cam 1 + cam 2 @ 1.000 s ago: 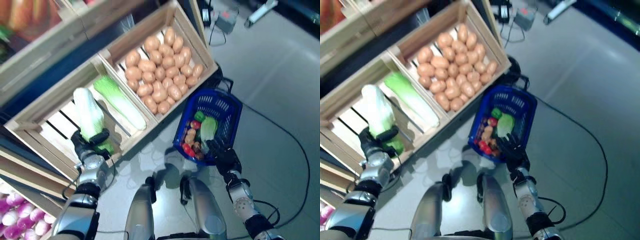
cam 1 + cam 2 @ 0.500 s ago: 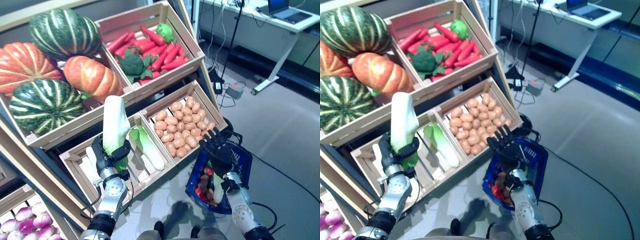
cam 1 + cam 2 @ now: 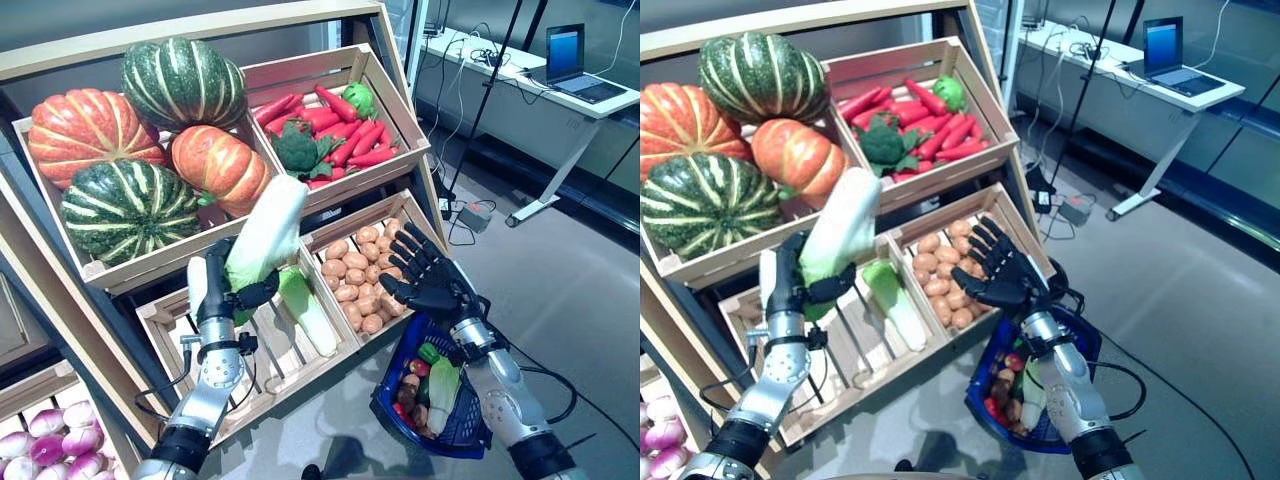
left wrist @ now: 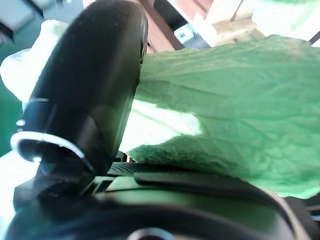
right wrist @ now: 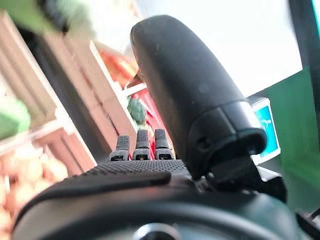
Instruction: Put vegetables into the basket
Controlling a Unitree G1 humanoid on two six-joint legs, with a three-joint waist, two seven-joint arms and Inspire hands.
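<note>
My left hand (image 3: 222, 296) is shut on a long white-and-green cabbage (image 3: 268, 228), held up and tilted in front of the lower crate; in the left wrist view its green leaves (image 4: 225, 125) fill the space past my thumb (image 4: 85, 100). My right hand (image 3: 425, 280) is open with fingers spread, raised over the potato crate (image 3: 362, 275) and just above the blue basket (image 3: 455, 425). The basket stands on the floor at lower right and holds a cabbage (image 3: 441, 380), a green pepper and some red and brown vegetables. A second cabbage (image 3: 305, 310) lies in the lower left crate.
A tiered wooden stand holds pumpkins (image 3: 130, 150) upper left and a crate of red peppers and broccoli (image 3: 330, 120) upper right. Purple-white turnips (image 3: 40, 455) show at lower left. A desk with a laptop (image 3: 565, 60) stands at the back right, with grey floor beyond the basket.
The camera has tilted up, bringing the upper crates into view. My left hand raised the cabbage out of the lower crate and tilted it right. My right hand lifted from the basket.
</note>
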